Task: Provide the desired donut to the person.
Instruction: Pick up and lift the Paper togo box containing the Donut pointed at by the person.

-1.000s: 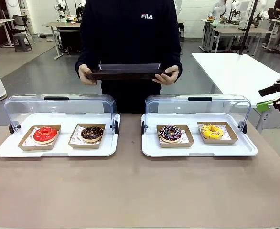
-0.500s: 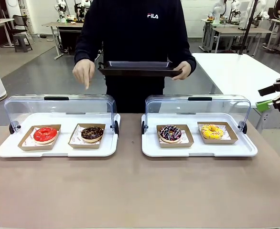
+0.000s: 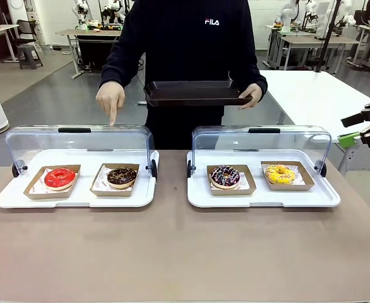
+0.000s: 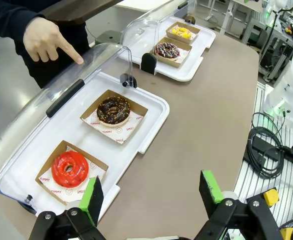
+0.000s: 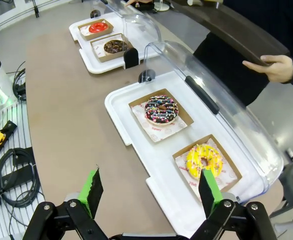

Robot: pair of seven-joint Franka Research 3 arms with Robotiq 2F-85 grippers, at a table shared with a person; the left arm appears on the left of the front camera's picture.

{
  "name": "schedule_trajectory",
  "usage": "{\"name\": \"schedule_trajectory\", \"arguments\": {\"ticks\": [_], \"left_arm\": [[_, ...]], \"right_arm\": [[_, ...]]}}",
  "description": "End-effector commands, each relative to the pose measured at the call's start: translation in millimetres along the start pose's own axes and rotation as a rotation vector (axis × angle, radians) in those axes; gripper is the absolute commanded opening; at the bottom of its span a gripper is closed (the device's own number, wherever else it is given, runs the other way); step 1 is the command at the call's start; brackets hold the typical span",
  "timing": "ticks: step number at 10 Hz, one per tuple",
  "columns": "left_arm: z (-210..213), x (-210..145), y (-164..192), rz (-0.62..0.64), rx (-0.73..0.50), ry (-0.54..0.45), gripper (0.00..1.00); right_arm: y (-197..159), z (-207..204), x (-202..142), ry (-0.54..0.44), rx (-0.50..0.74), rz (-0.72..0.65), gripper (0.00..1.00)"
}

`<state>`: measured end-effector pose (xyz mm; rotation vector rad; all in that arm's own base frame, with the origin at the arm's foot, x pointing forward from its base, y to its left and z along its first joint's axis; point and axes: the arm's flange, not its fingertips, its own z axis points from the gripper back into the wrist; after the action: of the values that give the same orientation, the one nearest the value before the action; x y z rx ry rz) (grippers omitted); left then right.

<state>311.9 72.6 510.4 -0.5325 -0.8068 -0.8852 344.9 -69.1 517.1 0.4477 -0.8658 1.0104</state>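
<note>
Over left lid [image 3: 77,140], person's hand [image 3: 110,98] pointing

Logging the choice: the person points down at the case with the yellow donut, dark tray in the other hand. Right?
No. The front view shows the pointing hand over the case holding the red donut and chocolate donut, not the one with the yellow donut. The other hand does hold the dark tray.

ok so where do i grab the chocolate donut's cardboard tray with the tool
Pinch the cardboard tray's near wall, coming from above on the robot's side. That wall is thin and upright, so jaws can straddle it, while the raised clear cover blocks the person's side. It probably spares the chocolate donut's icing too.
</note>
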Motion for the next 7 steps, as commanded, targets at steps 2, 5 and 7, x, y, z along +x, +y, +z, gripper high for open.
{"name": "schedule_trajectory", "arguments": {"ticks": [2,5,7], "left_arm": [[0.2,-1.7,-0.1,-0.014,-0.008,-0.020,1.00],[0.2,-1.7,-0.1,-0.014,-0.008,-0.020,1.00],[0.2,-1.7,-0.1,-0.014,-0.008,-0.020,1.00]], "right_arm": [[-1.5,-0.1,0.8,-0.026,0.005,0.014,1.00],[-1.5,-0.1,0.8,-0.026,0.005,0.014,1.00],[-1.5,-0.1,0.8,-0.026,0.005,0.014,1.00]]}}
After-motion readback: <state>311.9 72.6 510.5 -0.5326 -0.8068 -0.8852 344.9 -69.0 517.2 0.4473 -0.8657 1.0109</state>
